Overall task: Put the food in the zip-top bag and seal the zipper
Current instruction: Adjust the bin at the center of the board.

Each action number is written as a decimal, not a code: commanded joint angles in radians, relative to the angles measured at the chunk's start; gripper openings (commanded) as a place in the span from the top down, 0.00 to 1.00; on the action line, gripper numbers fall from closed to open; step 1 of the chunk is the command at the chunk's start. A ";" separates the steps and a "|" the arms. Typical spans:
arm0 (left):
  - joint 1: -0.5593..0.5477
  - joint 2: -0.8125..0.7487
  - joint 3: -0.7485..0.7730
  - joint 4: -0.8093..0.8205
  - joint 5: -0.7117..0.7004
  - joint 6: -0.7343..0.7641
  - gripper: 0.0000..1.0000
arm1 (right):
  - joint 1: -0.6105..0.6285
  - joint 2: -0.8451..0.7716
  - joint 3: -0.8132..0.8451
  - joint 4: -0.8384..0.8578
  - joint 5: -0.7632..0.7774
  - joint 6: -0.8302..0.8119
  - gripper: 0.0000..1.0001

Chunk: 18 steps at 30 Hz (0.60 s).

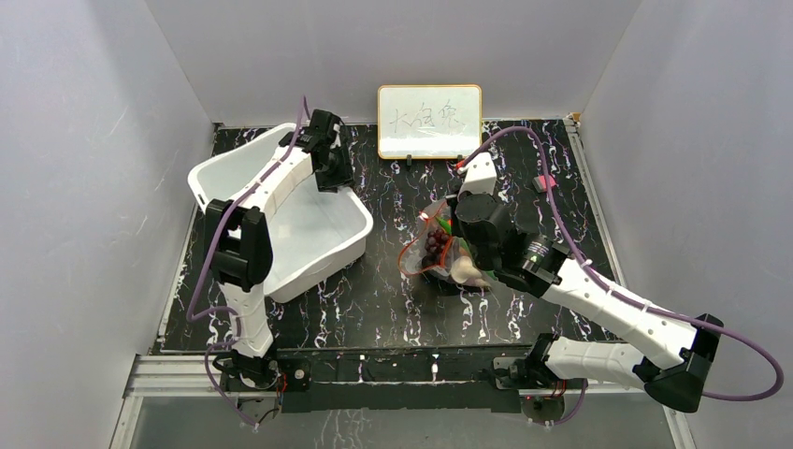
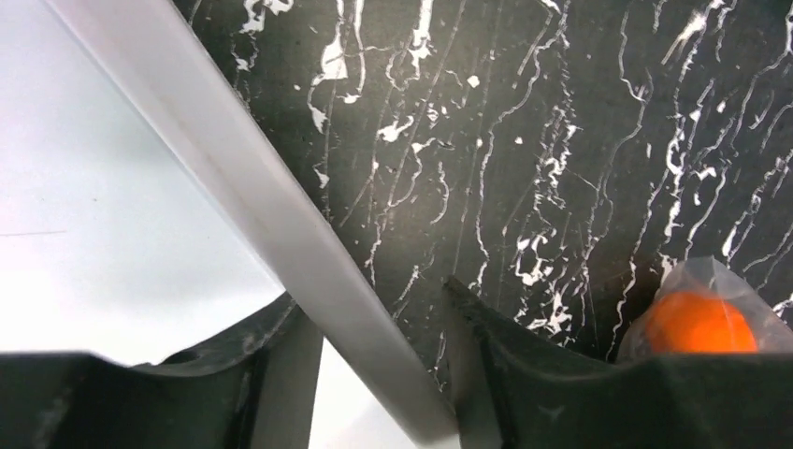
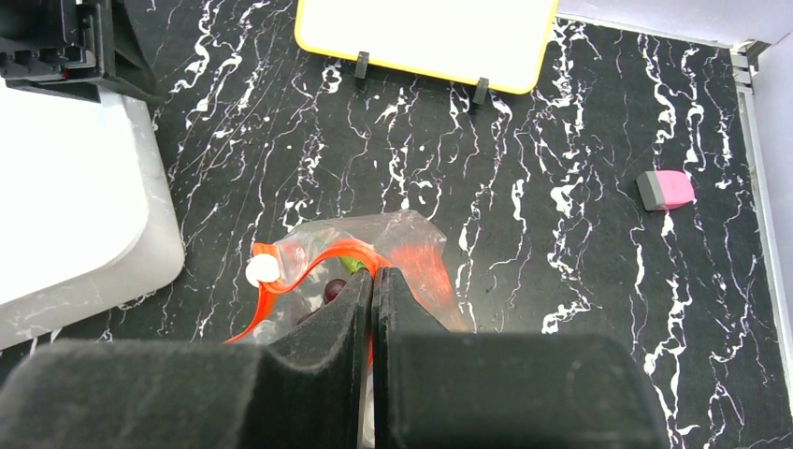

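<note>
The right arm comes in from the near right corner. The right gripper (image 3: 373,276) is squeezed tight, fingers flat together, biting the zipper (image 3: 318,262) at the mouth of the zip-top bag (image 3: 416,245). The bag sits mid-table on the black marbled table (image 1: 374,304), just right of the white bin (image 1: 210,182), and its mouth gapes in a red-orange loop.

There's food inside. A dark grape bunch (image 3: 334,288) and a green bit (image 3: 351,265) sit right at the fingertips. A whitish piece (image 1: 468,274) lies at the bag's near end, and an orange fruit (image 2: 699,323) bulges behind clear plastic.

Further back, the left gripper (image 2: 367,290) straddles the bin's far right rim, one finger inside, one outside. The jaws are apart and close to the wall, but whether they grip it I can't tell.

Far right, a pink eraser (image 3: 667,190) lies on its own. At the far edge stands a yellow-framed whiteboard (image 1: 429,122).
</note>
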State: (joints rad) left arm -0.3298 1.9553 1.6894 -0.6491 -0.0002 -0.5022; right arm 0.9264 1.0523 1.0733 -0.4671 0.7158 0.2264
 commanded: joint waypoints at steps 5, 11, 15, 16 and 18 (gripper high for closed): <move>-0.048 -0.092 0.051 -0.161 0.016 0.276 1.00 | -0.006 -0.006 0.051 0.103 0.067 -0.021 1.00; -0.052 -0.209 -0.036 -0.212 -0.034 0.388 1.00 | -0.014 0.012 0.061 0.100 0.061 -0.023 1.00; -0.060 -0.330 -0.156 -0.186 -0.009 0.553 1.00 | -0.020 0.021 0.064 0.105 0.059 -0.029 1.00; -0.063 -0.366 -0.192 -0.176 0.001 0.620 1.00 | -0.022 0.023 0.065 0.105 0.059 -0.025 1.00; -0.067 -0.447 -0.263 -0.160 0.035 0.733 1.00 | -0.030 0.022 0.063 0.104 0.057 -0.016 1.00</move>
State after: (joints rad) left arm -0.3840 1.6920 1.5135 -0.8146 -0.0200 -0.0315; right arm 0.9119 1.0836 1.0767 -0.4427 0.7425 0.2104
